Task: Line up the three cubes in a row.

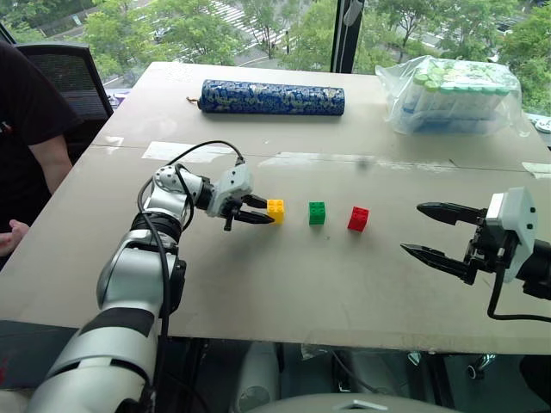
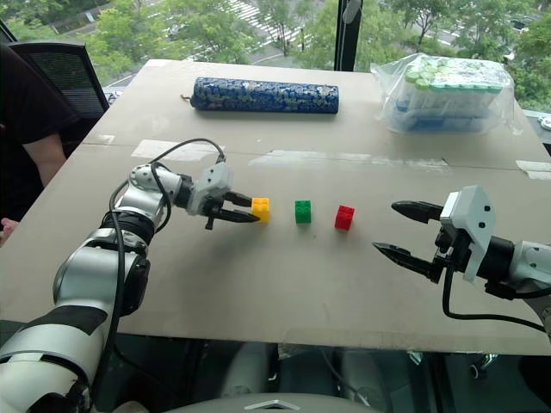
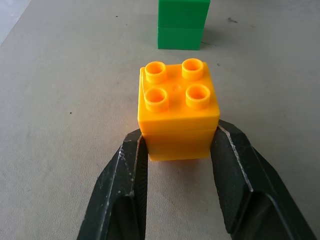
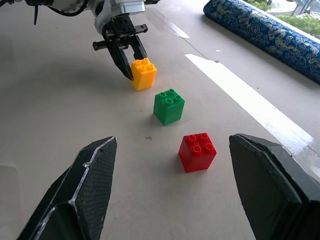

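Note:
Three cubes stand in a line across the middle of the table (image 1: 258,292): yellow (image 1: 275,210), green (image 1: 317,212) and red (image 1: 358,218), with small gaps between them. My left gripper (image 1: 269,212) reaches in from the left, and its two black fingers (image 3: 132,170) press on the sides of the yellow cube (image 3: 177,107), which rests on the table. The green cube (image 3: 182,25) stands just beyond it. My right gripper (image 1: 411,228) hovers to the right of the red cube (image 4: 197,151), open and with nothing between its fingers.
A long blue patterned roll (image 1: 271,97) lies at the back of the table. A plastic bag of green-capped bottles (image 1: 456,93) sits at the back right. A person (image 1: 26,146) sits at the left edge beside a black chair (image 1: 69,77).

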`<state>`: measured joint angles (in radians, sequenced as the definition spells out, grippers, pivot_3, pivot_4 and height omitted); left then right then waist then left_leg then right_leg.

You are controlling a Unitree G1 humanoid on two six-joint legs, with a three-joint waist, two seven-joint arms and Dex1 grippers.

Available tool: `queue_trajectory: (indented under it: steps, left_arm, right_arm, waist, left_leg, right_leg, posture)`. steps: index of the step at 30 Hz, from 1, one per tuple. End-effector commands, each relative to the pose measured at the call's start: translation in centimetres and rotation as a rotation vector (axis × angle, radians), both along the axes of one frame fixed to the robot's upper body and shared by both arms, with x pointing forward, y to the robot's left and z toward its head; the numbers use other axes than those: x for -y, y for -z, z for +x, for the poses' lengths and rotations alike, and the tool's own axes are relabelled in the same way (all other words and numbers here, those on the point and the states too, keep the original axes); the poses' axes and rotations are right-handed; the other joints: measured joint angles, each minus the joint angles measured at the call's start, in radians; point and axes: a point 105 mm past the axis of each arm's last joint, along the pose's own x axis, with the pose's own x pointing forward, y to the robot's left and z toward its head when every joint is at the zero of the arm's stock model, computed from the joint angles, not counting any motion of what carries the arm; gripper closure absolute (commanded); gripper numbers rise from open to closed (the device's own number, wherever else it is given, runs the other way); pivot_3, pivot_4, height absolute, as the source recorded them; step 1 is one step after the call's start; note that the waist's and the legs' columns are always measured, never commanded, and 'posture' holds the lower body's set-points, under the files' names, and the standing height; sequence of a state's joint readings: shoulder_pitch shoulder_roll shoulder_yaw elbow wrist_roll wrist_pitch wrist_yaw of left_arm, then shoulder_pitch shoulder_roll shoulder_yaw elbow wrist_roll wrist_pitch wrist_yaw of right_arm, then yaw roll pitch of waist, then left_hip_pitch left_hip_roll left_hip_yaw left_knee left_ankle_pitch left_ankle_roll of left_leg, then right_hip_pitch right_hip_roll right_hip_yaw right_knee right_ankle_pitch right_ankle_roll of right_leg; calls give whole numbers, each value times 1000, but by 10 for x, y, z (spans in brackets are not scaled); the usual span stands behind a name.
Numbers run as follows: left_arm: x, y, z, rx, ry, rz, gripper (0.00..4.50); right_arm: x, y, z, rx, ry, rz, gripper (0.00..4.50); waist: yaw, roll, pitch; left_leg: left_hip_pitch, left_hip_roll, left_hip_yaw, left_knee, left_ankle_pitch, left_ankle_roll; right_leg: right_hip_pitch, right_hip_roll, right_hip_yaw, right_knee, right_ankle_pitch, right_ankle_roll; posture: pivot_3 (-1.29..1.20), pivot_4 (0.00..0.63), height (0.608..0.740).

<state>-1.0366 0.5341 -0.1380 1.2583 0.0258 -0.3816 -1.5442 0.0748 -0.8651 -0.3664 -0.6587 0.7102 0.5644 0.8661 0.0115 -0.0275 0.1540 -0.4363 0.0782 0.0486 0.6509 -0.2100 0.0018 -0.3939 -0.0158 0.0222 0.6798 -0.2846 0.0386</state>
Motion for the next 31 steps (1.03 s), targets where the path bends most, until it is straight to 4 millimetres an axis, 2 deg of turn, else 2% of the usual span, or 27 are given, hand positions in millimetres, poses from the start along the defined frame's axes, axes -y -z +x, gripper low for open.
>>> queue_trajectory:
  steps: [1, 6, 7, 12, 15, 18, 23, 26, 31]
  left_arm:
    - [-1, -12, 5, 55, -7, 3, 2820]
    - [-5, -21, 2, 50, -5, -66, 433]
    - [-9, -24, 2, 50, -14, -84, 246]
    - [-29, -36, -8, 67, -123, -210, 246]
    - [-38, -36, -37, 89, -262, -290, 246]
    - [-44, -39, -67, 115, -484, -379, 246]
    - [-39, -23, -117, 89, -696, -431, 246]
    - [-39, -18, -131, 109, -767, -434, 246]
    - [-45, -5, -155, 58, -835, -440, 246]
  right_arm:
    - [-1, -10, -4, 40, -10, -22, 821]
    - [0, -9, -6, 33, 0, -29, 821]
    - [1, -9, -7, 33, 10, -34, 821]
    - [14, -7, -12, 23, 107, -20, 821]
    - [26, -2, -13, 30, 211, -15, 821]
    - [38, 6, -14, 28, 306, -16, 821]
    - [47, 21, -17, -9, 358, 17, 821]
    - [54, 30, -20, -31, 369, -2, 821]
    - [62, 38, -21, -50, 377, -9, 821]
  waist:
    - [0, 0, 0]
    - [0, 0, 0]
    - [0, 0, 0]
    - [-9, 1, 0]
    - [-26, 1, -1]
    - [-27, 1, 0]
    - [-18, 2, 0]
    - [-15, 1, -1]
    - [-20, 2, -2]
  left_leg:
    - [0, 0, 0, 0, 0, 0]
    - [0, 0, 0, 0, 0, 0]
    - [0, 0, 0, 0, 0, 0]
    - [0, 0, 0, 0, 0, 0]
    - [1, 1, 0, -1, 0, 0]
    - [3, 3, -2, -2, 0, 0]
    - [12, 3, -1, -1, 0, 0]
    - [22, 1, 0, -3, 0, 0]
    - [22, 2, 1, -3, 0, 0]
  right_leg:
    - [0, 0, 0, 0, 0, 0]
    - [0, 0, 0, 0, 0, 0]
    - [0, 0, 0, 0, 0, 0]
    - [0, 0, 1, 0, 0, 0]
    - [0, -1, 1, 0, 0, 0]
    - [1, -2, 4, 0, 0, 0]
    - [11, -3, 2, -1, 0, 0]
    - [19, -5, 5, -2, -5, -1]
    - [18, -5, 8, -1, -4, -3]
  posture:
    - [0, 150, 740]
    - [0, 150, 740]
    - [0, 150, 740]
    - [0, 150, 740]
    - [0, 150, 740]
    - [0, 150, 740]
    - [0, 150, 740]
    - [0, 150, 740]
    - [0, 150, 740]
